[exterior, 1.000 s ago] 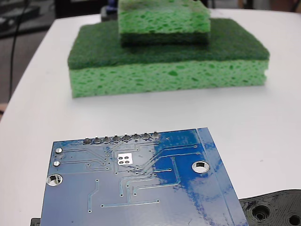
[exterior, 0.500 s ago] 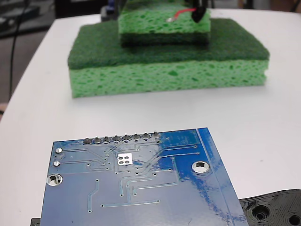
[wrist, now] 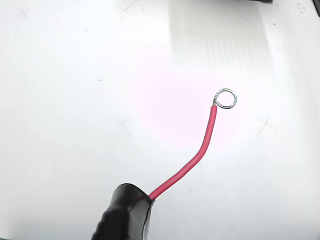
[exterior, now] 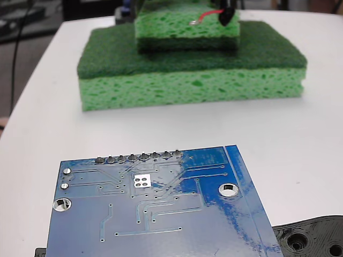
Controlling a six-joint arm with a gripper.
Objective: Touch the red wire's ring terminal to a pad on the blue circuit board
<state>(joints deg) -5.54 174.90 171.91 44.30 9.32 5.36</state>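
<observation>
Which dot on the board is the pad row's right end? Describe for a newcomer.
Fixed view: find the blue circuit board at the bottom. Eight grey dots line its far edge; the pad ends that row on the right. It is smaller than the silver-ringed hole.

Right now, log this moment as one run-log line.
red wire | ring terminal over bare white table | far from blue circuit board | no pad contact

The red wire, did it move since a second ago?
Yes. The red wire was not in the fixed view then; it has come in from the top and now hangs in front of the small upper sponge.
</observation>
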